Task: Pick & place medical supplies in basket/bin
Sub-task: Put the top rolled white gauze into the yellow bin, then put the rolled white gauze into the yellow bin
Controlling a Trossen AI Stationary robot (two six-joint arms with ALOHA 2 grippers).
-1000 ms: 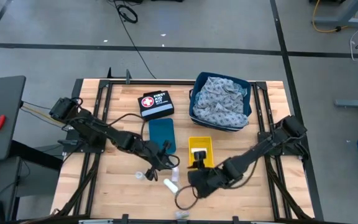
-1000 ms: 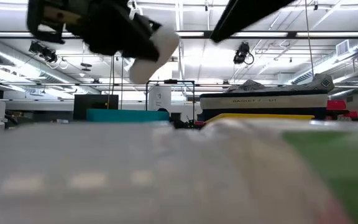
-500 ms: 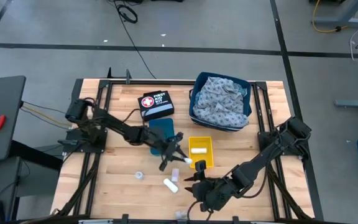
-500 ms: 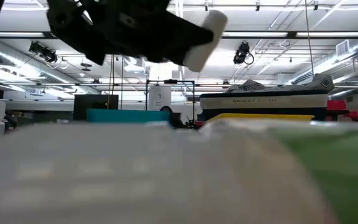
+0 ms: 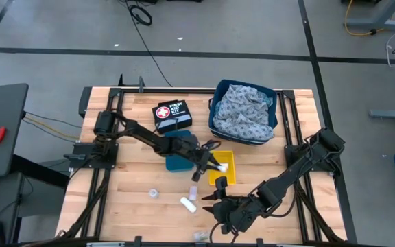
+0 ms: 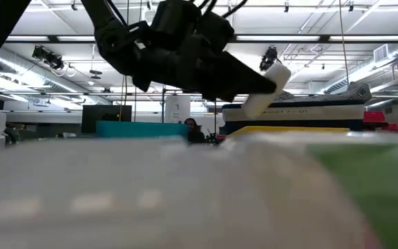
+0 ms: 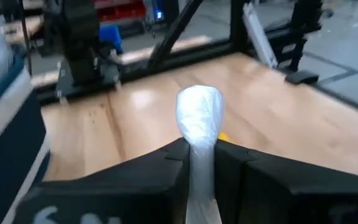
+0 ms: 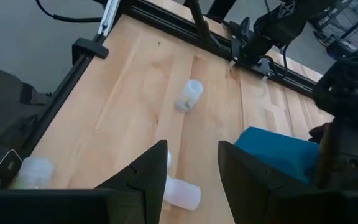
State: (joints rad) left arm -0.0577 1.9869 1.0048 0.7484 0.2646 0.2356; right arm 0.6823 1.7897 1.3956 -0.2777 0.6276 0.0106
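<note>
Since the earlier frame my left arm swung from the middle of the table over toward the yellow bin (image 5: 222, 167), carrying a white gauze roll (image 5: 219, 166) with it, and my right arm slid down toward the lower middle of the high view.

So right now my left gripper (image 5: 212, 165) is clamped on that roll, hanging just above the bin's left edge in the centre of the high frame. From the wrist cam the roll (image 7: 199, 118) pokes up between my two dark fingers (image 7: 129, 180) (fat rounded end sticking out). In the low view it sits upper middle, tilted, white against the ceiling lights (image 6: 262, 90).

My right gripper (image 5: 218, 201) hovers in the lower centre, jaws apart, nothing between them. Just beside it on the wood lies another gauze roll (image 5: 188, 204), and a small clear plastic cup (image 5: 154, 193) sits further left. Right wrist cam shows that roll (image 8: 182, 193) near my fingertips (image 8: 157, 163).

Upper right of the high frame, the blue basket (image 5: 217, 91) holds the patterned cloth (image 5: 244, 110).
</note>
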